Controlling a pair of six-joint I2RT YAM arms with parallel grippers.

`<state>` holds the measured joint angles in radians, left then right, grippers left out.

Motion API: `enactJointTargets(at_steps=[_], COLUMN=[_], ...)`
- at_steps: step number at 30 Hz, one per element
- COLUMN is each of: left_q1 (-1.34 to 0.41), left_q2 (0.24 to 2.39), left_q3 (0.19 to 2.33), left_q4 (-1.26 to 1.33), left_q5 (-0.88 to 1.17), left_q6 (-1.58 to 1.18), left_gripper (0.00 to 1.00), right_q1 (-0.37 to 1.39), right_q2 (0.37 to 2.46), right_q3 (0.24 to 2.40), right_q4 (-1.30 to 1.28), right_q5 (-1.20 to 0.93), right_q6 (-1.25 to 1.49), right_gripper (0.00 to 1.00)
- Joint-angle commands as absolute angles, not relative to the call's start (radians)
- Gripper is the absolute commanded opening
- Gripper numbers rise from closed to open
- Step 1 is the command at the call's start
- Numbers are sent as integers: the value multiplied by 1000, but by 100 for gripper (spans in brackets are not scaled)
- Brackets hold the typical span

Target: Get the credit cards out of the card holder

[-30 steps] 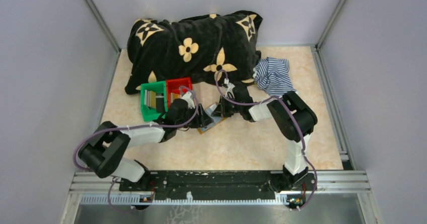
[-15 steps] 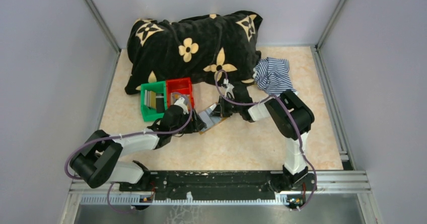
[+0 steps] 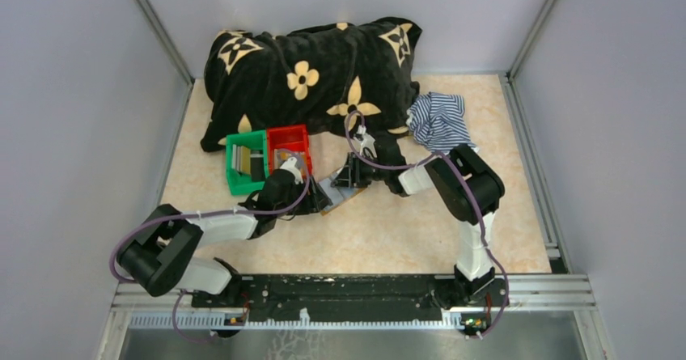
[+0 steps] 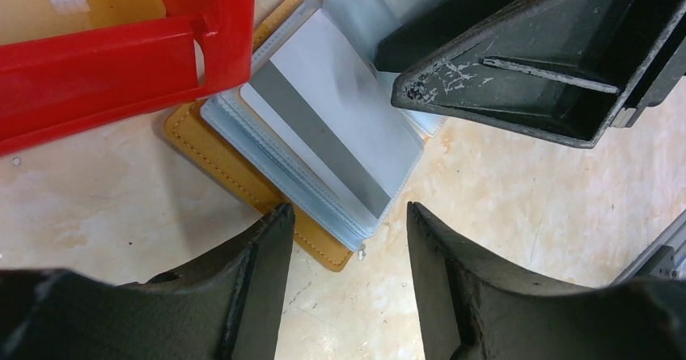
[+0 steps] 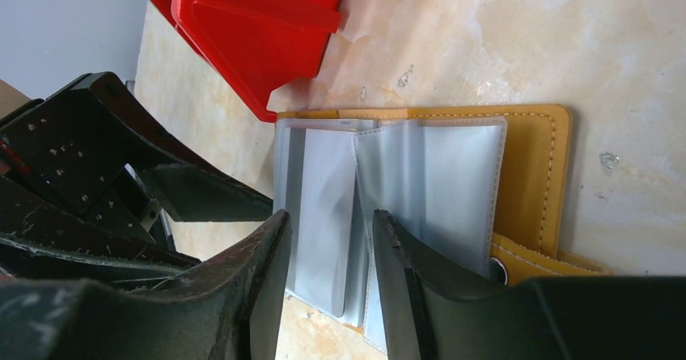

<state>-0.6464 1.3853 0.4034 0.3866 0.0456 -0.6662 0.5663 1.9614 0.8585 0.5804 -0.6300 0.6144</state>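
Card holder (image 4: 235, 178) open, tan; striped card (image 4: 323, 125) in sleeve (image 5: 453, 182); left hand (image 4: 348, 214), right hand (image 5: 330, 218) released.

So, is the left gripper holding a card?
No, the left gripper is open, fingers apart at the card holder's near edge, the striped card inside its sleeve.

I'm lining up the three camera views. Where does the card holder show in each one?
Top external: card holder at centre, by the near right corner of the red bin.
Left wrist: centre, lying open.
Right wrist: centre right, lying open.
Shared landmark: the red bin touching or overlapping its edge.
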Motion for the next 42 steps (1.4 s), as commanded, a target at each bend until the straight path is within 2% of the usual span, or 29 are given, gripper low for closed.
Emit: enactJointTargets(at_steps=[1,14,31,42], left_q1=[-635,-537,-532,-536], left_q2=[1406,1228,1221,1165], left_q3=[408,439,430,314], left_q4=[351,188,267,328], left_q5=[44,24,145,252], left_q6=[-658,-587,-658,-797], left_gripper=[60,61,61,60], right_q1=[563,570,644,654], right_q2=[1993,1949,1955,1973], right_q3=[845,720,744,738], right_q4=[587,685,665,667], right_q5=[-637,-702,-715,-701], right_q6=[601,658,669,663], right_gripper=[44,41,41,41])
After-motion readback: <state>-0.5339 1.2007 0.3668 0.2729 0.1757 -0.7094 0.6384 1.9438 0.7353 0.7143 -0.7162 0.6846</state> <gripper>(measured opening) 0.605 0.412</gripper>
